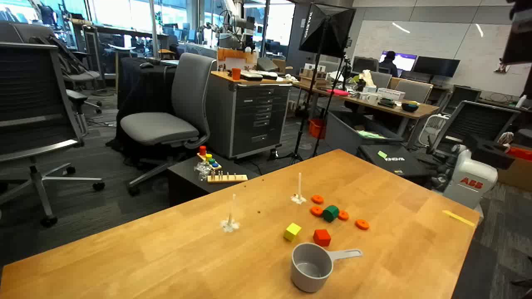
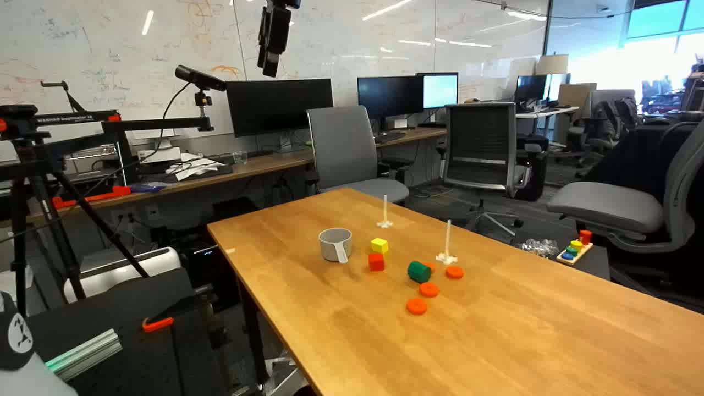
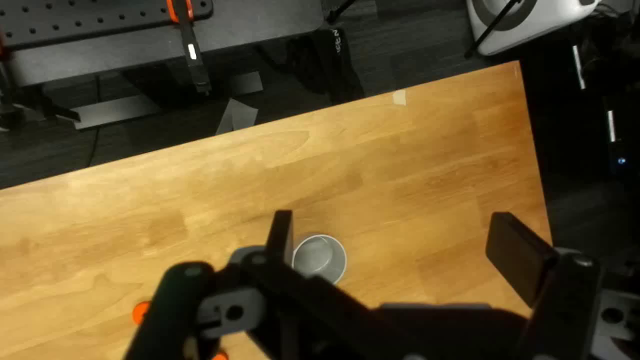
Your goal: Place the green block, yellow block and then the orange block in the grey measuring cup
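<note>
Our gripper (image 3: 396,239) hangs high above the table (image 1: 395,216), its fingers (image 3: 520,260) spread wide with nothing between them, and all three blocks lie outside the grey measuring cup (image 1: 311,265). In an exterior view the cup stands mouth up on the near side, with the yellow block (image 1: 292,231) and an orange-red cube (image 1: 322,237), probably our orange block, just beyond it, and the green block (image 1: 331,213) farther off. That green cylinder worries us most: it seems to lie on its side, so a nudge could roll it, and the orange discs (image 1: 362,224) close by might foul a finger. A low pass could catch the cup's handle (image 1: 347,254) and swing it round. Two upright pegs (image 1: 299,182) also rise from the wood; beyond it we see office chairs (image 2: 344,137), a whiteboard (image 2: 181,33) and a softbox lamp (image 1: 326,31).
</note>
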Motion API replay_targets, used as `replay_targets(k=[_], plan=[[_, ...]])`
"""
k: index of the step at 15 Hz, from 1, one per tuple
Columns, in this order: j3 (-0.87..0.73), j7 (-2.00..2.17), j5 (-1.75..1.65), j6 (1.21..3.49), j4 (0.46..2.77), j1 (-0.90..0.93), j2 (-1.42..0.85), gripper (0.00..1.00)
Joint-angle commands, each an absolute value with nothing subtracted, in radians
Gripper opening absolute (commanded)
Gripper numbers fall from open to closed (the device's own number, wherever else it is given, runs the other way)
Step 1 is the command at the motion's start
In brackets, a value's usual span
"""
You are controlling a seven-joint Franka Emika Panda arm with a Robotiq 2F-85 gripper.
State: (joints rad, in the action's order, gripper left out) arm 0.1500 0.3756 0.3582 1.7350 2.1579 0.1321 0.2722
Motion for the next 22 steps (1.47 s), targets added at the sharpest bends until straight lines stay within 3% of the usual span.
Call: replay_targets(k=[1,17,22], plan=[[0.156,0.374,0.359,1.733,2.153,0.125,0.272,1.0],[0.154,0.392,0.345,1.721,2.139,0.117,0.268,1.0],[0.142,0.395,0.235,1.804,2.008,0.076,0.12,1.0]])
